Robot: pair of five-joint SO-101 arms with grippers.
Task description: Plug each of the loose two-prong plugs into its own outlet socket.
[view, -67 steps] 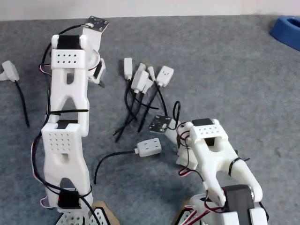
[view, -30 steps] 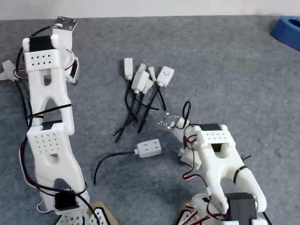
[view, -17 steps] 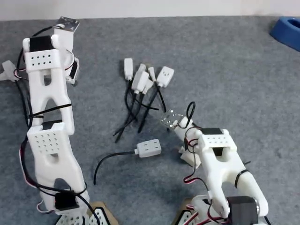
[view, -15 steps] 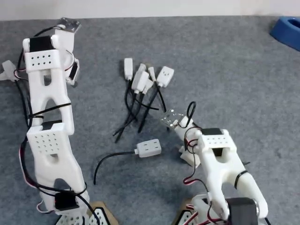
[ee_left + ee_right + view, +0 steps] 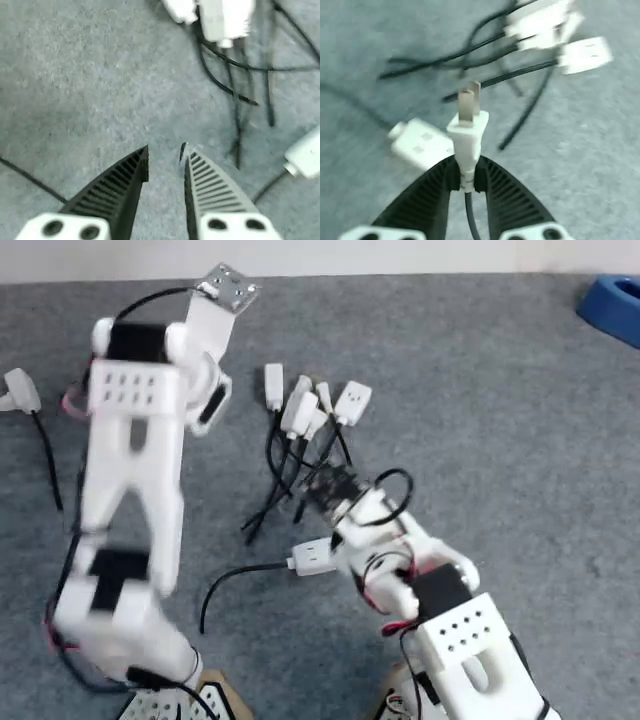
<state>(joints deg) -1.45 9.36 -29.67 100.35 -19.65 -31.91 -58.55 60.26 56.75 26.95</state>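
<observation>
1. Grey carpet (image 5: 500,420) across the whole table.
2. Left arm (image 5: 130,490) stretched from 7 o'clock up toward 11 o'clock. Left gripper (image 5: 162,150) pointed down over bare carpet, fingers parted by a narrow gap, gripping nothing.
3. Right arm (image 5: 470,635) leaning from 5 o'clock in toward the centre. Right gripper (image 5: 466,175) clamped on the neck of a white plug (image 5: 468,131), prongs pointing away from the fingers, cord trailing back between them.
4. Bundle of plugs and sockets (image 5: 310,405) with tangled black cords, just toward 12 o'clock of centre, beyond the held prongs.
5. Blue container (image 5: 612,305) at the 2 o'clock edge.
6. White outlet socket (image 5: 312,555) flat near the centre, just beside the held plug; touching or not, cannot tell.
7. Socket with a plug (image 5: 20,390) in it at the 10 o'clock edge, well apart from both grippers.
</observation>
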